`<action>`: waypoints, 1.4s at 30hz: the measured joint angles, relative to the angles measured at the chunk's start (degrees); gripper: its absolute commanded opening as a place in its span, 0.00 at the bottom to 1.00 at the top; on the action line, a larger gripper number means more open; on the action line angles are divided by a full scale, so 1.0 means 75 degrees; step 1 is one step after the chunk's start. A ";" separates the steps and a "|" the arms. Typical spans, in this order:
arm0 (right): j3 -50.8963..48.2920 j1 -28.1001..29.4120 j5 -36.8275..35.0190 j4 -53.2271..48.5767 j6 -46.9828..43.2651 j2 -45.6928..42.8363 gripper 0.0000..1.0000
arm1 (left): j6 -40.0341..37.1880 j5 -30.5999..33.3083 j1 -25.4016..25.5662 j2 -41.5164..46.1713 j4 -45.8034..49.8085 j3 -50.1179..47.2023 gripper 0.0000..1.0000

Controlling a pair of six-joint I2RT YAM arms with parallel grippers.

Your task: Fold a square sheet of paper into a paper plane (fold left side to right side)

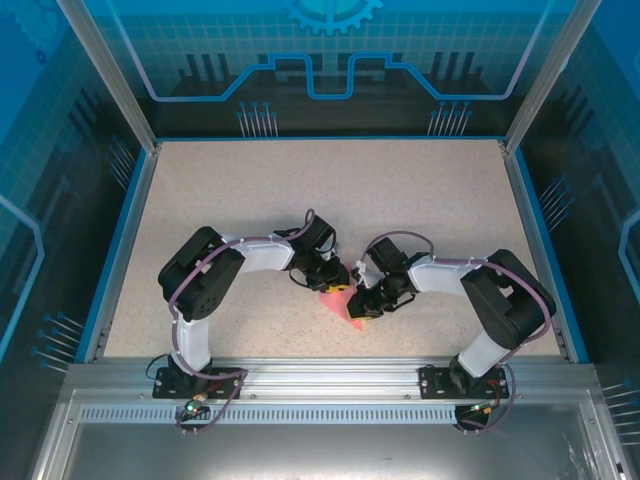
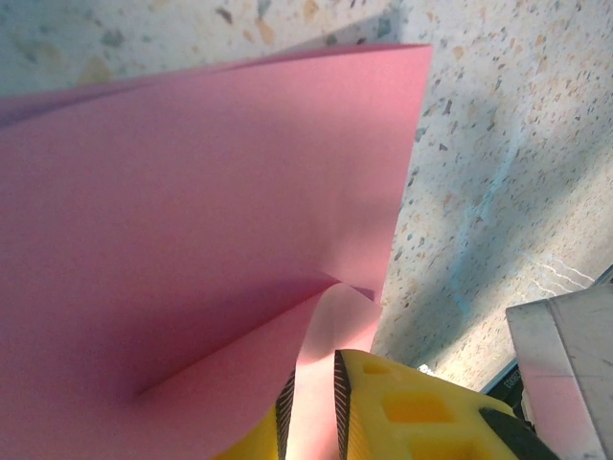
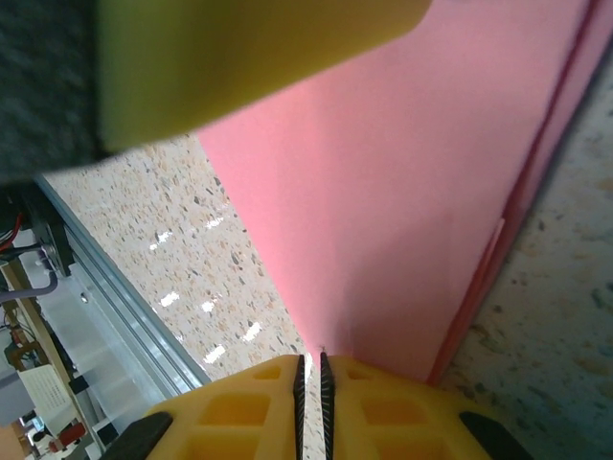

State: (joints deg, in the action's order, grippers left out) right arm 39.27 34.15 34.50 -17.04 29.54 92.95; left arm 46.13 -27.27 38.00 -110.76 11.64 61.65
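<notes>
Partly folded, the pink square sheet of paper (image 1: 333, 300) is lying on the counter (image 1: 300, 190), near its front edge. We see the left pincer (image 2: 311, 412) pinching a paper edge and the right pincer open at the paper, probably to keep the layers aligned for creasing.

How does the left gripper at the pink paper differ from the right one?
The left gripper leaves a wider gap, paper showing in it; the right gripper closes to a thin slit. Near the left gripper the paper buckles; near the right gripper it lies smooth. Only the left gripper pinches the paper.
</notes>
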 measured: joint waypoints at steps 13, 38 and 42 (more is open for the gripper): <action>-0.0140 0.0044 -0.0085 0.0017 -0.0032 0.0012 0.14 | -0.0029 0.0003 0.0000 0.0003 0.0012 0.0000 0.23; -0.1212 0.0064 -0.0114 -0.0137 -0.0085 -0.1058 0.12 | -0.0169 0.0000 0.0058 0.0003 0.0032 0.0000 0.22; -0.1422 0.0108 -0.0157 -0.0758 -0.0017 -0.1614 0.11 | -0.0172 0.0000 0.0058 0.0006 0.0029 0.0000 0.22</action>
State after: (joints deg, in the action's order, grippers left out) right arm 28.60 34.96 33.32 -22.72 29.41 80.84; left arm 44.84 -27.27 38.44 -110.72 11.86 61.65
